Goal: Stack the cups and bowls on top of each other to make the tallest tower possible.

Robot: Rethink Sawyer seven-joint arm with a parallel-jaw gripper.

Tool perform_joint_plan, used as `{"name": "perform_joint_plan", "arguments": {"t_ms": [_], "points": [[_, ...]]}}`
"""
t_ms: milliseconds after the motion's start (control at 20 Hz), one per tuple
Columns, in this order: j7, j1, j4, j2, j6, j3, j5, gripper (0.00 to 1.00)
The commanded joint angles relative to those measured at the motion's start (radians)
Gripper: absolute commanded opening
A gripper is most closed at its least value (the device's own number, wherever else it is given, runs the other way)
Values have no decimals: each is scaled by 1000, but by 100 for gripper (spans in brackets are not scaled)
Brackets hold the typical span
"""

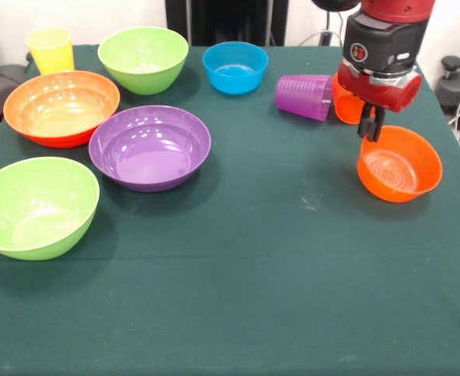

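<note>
The counter carries all items separately; nothing is stacked. Large bowls sit at the left: orange bowl, purple bowl, and two lime green bowls. The small orange bowl sits at the right, the blue bowl at the rear. The end effector has its fingers together at the small orange bowl's far rim. The purple cup lies on its side; the yellow cup stands upright.

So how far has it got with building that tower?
Nothing is stacked yet: the bowls, like the purple bowl, sit apart on the table. The purple cup lies on its side. The end effector hangs at the small orange bowl's rim, gripping it. All stacking remains.
</note>
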Motion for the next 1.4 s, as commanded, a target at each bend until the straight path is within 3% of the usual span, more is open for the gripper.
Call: {"name": "perform_joint_plan", "arguments": {"t_ms": [50,250,550,750,1100,1400], "points": [[221,26,78,64,-122,-97,-101,0],[260,59,78,87,-169,-140,-92,0],[214,50,46,137,-208,-155,-72,0],[160,12,40,152,-214,-146,-69,0],[129,-16,-35,260,-205,-169,-86,0],[179,-15,-15,250,-249,-199,-92,0]]}}
